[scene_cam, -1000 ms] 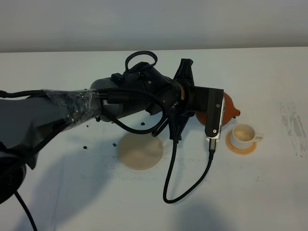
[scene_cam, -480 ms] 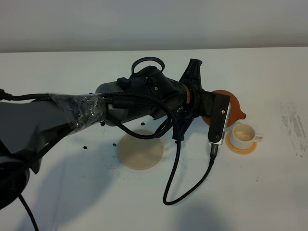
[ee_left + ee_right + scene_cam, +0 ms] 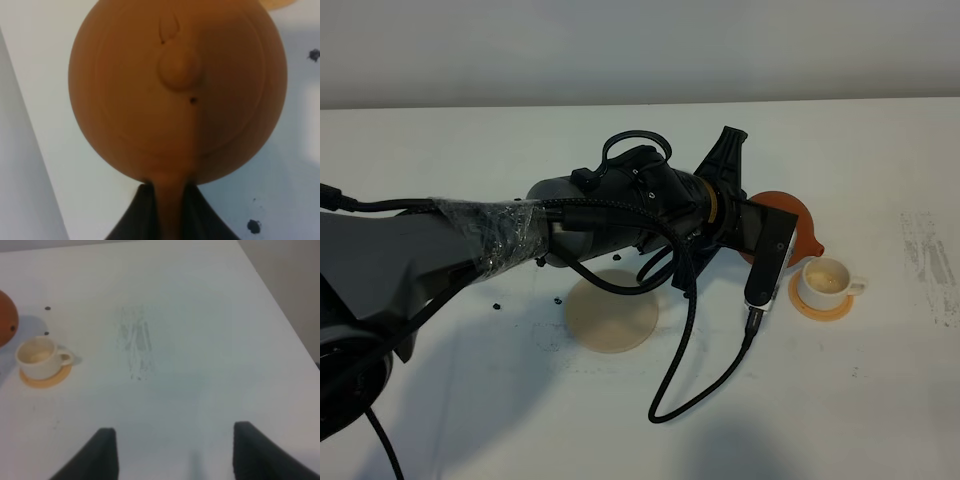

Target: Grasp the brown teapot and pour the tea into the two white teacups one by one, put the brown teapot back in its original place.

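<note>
The brown teapot (image 3: 800, 222) is gripped by its handle in the left claw (image 3: 167, 202), spout just above the white teacup (image 3: 824, 279). The right claw (image 3: 175, 455) is spread wide, empty. Tea could be spilled onto the table (image 3: 880, 380) if the spout is misaligned.

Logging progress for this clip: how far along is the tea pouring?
Done: the teapot is grasped and lifted off the mat. In hand: it is tilted toward the one cup in view. Left: finishing this pour and setting the teapot back on the mat.
</note>
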Robot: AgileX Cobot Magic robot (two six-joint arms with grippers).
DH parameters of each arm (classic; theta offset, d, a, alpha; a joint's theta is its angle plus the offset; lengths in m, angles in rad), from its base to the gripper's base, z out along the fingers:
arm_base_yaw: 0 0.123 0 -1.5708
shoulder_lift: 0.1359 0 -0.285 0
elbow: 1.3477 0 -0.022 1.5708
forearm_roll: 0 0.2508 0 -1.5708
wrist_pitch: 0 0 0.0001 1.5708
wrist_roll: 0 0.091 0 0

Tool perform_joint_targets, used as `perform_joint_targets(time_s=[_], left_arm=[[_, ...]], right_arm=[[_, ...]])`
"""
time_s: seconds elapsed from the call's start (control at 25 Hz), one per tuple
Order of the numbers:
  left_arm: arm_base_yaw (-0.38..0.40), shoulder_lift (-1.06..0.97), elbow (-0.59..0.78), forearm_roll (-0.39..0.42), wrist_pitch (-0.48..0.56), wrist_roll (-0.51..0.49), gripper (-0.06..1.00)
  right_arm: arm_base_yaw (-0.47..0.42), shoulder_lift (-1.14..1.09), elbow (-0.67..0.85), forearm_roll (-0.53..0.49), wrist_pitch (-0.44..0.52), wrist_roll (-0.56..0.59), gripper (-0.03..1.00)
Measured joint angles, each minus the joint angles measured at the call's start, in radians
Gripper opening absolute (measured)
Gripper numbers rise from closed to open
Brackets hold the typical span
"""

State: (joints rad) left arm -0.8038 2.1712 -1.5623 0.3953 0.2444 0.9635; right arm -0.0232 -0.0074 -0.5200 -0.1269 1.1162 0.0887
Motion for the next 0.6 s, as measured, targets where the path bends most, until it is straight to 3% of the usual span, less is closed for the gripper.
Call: perform_joint_targets(time_s=[0.6], left_arm=[[-0.016, 0.012, 0.0, 0.127, -0.039, 0.0, 0.1]], right_arm=[[0.0, 0.0, 0.0, 0.0, 0.0, 0.0, 0.5]])
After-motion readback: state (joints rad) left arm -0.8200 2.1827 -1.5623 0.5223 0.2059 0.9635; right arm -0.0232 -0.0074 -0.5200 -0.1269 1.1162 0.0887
